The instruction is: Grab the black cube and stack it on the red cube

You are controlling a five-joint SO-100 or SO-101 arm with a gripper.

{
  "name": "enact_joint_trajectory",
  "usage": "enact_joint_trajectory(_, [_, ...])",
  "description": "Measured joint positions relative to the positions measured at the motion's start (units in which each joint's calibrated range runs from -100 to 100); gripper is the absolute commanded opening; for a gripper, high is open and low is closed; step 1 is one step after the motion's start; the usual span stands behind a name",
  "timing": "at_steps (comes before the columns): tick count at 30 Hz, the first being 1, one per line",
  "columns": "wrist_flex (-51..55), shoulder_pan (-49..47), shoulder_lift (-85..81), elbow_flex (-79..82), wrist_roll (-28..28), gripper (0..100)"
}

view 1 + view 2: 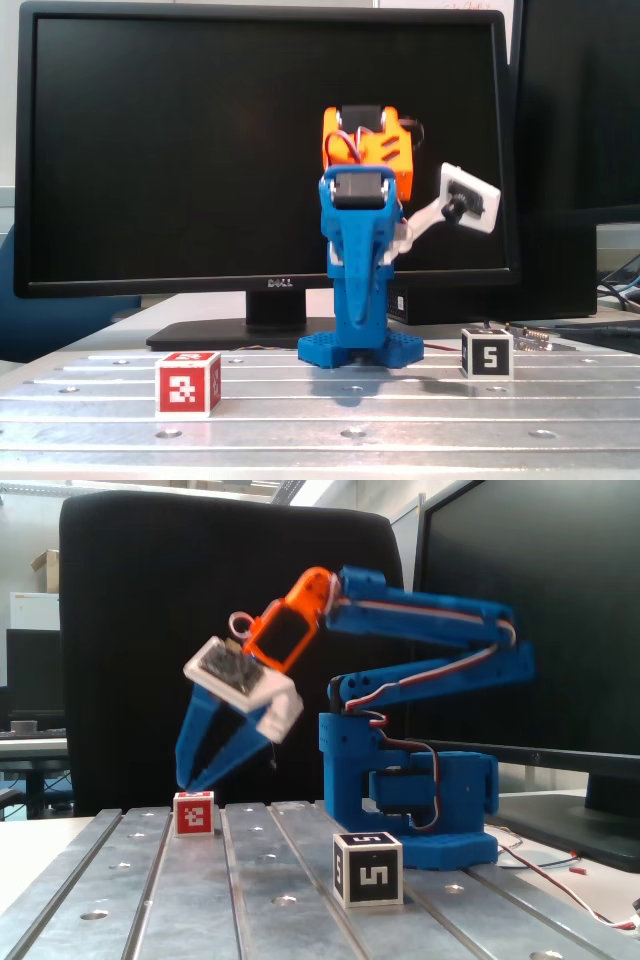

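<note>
The black cube (487,354) is seen resting on the metal worktop (320,405), to the right of the arm's blue base (358,350) in a fixed view and in front of it in the other (367,868), its face marked 5. The red cube (187,383) sits well apart from it on the same worktop, at the far side (193,813). The gripper (190,780) hangs just above the red cube, jaws closed and holding nothing. A dark monitor (200,150) stands behind.
</note>
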Motion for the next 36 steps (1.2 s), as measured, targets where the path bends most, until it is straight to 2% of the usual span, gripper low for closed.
enact_joint_trajectory(7, [4.64, -3.11, 20.3, -17.57, -0.63, 1])
enact_joint_trajectory(14, [14.53, -7.33, 39.75, -40.22, -6.72, 1])
enact_joint_trajectory(18, [19.08, -10.74, 46.34, -47.46, -11.02, 1])
enact_joint_trajectory(27, [20.89, -20.96, 48.12, -49.18, -20.41, 1])
enact_joint_trajectory(36, [22.69, -28.15, 48.03, -41.39, -23.56, 1])
